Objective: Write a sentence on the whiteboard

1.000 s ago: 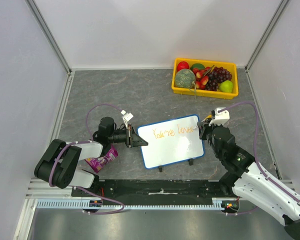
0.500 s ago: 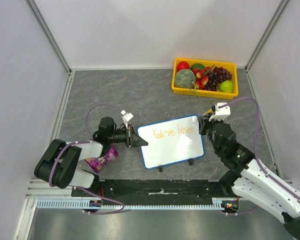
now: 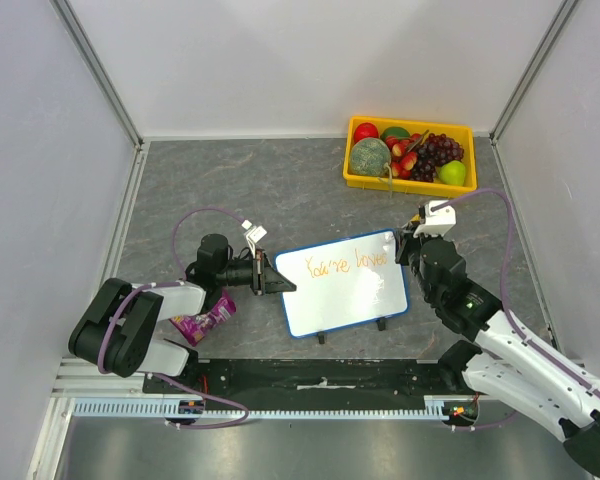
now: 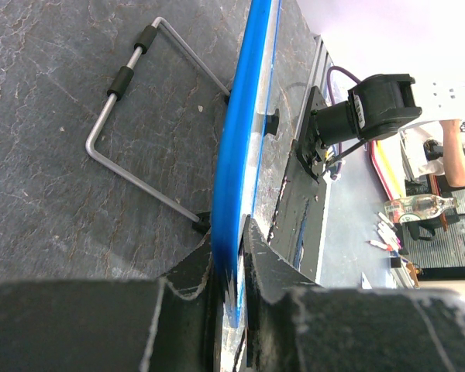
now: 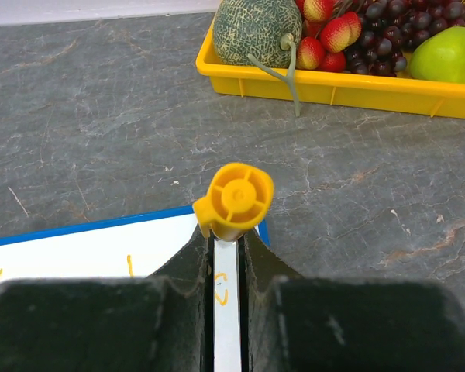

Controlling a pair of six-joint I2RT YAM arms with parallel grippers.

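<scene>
The whiteboard (image 3: 345,298) with a blue frame stands tilted near the table's front. One line of the sentence (image 3: 346,264), orange lettering reading about "You're loves", runs along its top. My left gripper (image 3: 273,283) is shut on the board's left edge; in the left wrist view the blue frame (image 4: 244,132) sits between the jaws of the left gripper (image 4: 231,248). My right gripper (image 3: 412,250) is at the board's top right corner, shut on a yellow-capped marker (image 5: 234,200). The right wrist view shows the right gripper (image 5: 227,236) over the white surface (image 5: 85,249). The marker's tip is hidden.
A yellow tray (image 3: 405,183) of fruit stands at the back right, also seen in the right wrist view (image 5: 333,84). A purple packet (image 3: 205,322) lies by the left arm. The board's wire stand (image 4: 132,159) rests on the grey table behind it.
My right gripper with the marker has shifted a little toward the far side at the board's right corner. The left gripper and the board have not moved.
</scene>
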